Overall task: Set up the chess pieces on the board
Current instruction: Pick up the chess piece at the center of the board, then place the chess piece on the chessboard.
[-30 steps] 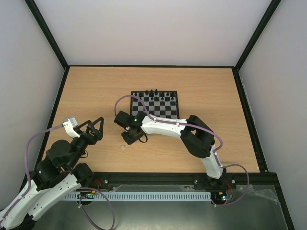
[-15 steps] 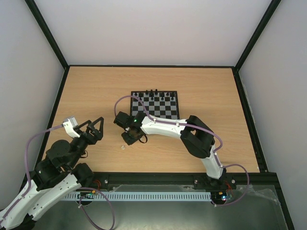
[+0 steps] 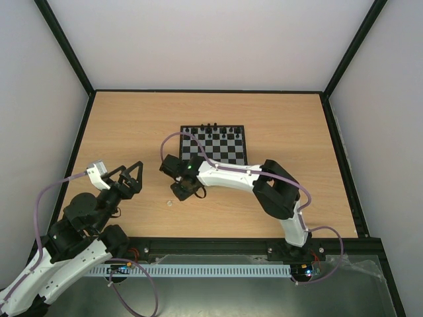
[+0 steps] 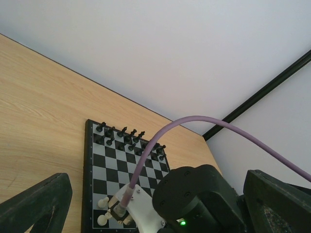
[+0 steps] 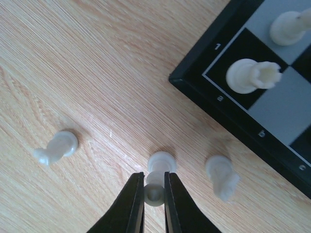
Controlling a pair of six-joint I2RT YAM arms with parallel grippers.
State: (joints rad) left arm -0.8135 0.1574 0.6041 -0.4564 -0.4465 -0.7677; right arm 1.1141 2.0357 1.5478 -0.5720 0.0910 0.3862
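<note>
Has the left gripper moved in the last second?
No. The left gripper keeps the same place against the table edge, open as before.

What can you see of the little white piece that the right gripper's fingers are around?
The white piece looks like a pawn: a round disc base, a short stem and a ball head, in whitish, slightly translucent plastic. Its head sits pinched between the dark fingers of the right gripper, base pointing away from them. It is over the wooden table, just off a corner of the board. Whether it rests there or is lifted, I cannot tell.
</note>
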